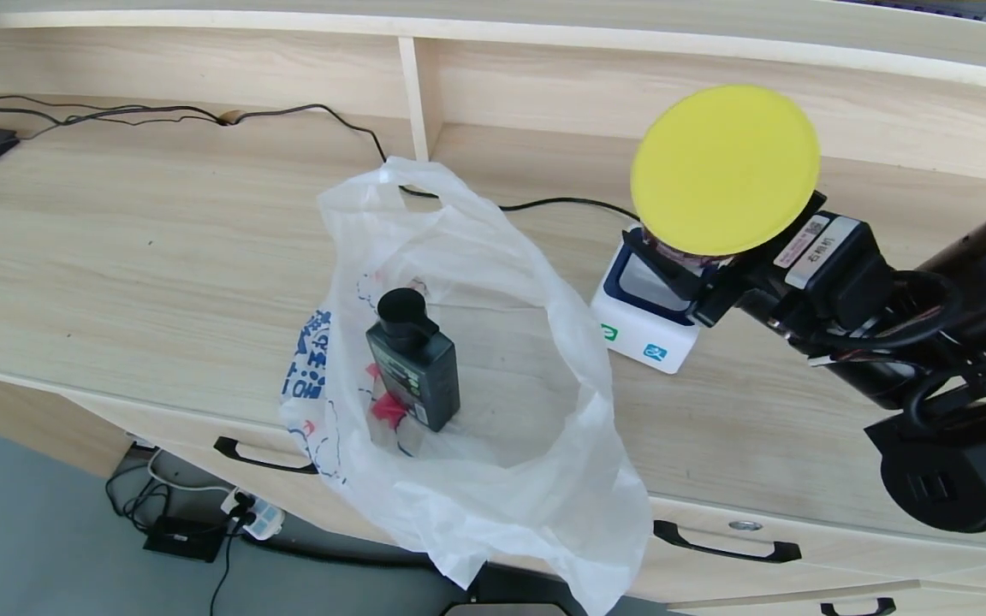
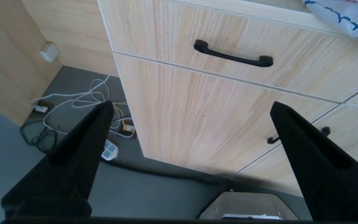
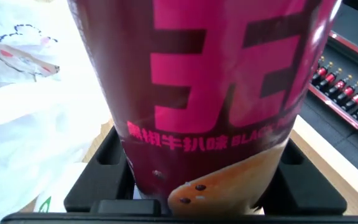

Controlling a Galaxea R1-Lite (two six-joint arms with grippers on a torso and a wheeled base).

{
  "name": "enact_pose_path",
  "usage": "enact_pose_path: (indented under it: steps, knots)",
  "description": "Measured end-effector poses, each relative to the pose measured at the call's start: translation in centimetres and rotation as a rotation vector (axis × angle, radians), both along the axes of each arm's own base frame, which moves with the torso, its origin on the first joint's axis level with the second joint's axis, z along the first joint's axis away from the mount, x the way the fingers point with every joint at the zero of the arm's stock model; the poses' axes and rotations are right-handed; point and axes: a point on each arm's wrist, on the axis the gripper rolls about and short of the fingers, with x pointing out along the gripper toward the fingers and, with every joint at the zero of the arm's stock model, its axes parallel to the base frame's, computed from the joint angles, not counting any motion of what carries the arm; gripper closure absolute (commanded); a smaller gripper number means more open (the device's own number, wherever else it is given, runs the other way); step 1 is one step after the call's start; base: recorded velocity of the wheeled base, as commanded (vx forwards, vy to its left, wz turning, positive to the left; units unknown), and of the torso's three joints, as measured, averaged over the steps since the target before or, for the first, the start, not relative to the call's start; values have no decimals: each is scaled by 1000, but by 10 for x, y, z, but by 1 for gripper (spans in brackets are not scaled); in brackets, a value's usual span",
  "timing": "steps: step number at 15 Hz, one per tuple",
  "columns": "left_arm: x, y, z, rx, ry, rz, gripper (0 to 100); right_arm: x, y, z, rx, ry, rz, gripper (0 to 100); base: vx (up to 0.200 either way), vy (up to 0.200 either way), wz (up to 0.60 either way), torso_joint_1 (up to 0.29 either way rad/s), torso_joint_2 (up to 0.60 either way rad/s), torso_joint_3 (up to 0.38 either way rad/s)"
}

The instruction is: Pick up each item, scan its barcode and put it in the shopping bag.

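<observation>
My right gripper [image 1: 698,278] is shut on a dark red cup [image 3: 204,93] with a yellow lid [image 1: 724,169], held just above the white barcode scanner [image 1: 643,329] on the counter. The white shopping bag [image 1: 476,385] lies open on the counter's front edge, left of the scanner, with a black bottle [image 1: 414,364] inside it. My left gripper [image 2: 191,168] hangs open a little higher than the counter top, its camera facing a drawer handle [image 2: 233,54] below.
A black cable [image 1: 305,120] runs along the back of the wooden counter [image 1: 116,257] to the scanner. An upright wooden divider [image 1: 418,94] stands behind the bag. Cables and a power strip [image 1: 258,516] lie on the floor below.
</observation>
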Motion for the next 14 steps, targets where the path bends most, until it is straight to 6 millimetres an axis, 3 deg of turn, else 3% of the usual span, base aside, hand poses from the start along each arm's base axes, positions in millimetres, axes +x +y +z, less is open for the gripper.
enact_pose_path:
  steps: [11,14]
  knots:
    - [0,0,0,0,0,0,0,8,-11,13,55,-10,-30,100,0,0,0,0,0,0]
    - [0,0,0,0,0,1,0,2,-10,23,180,40,-95,100,0,0,0,0,0,0]
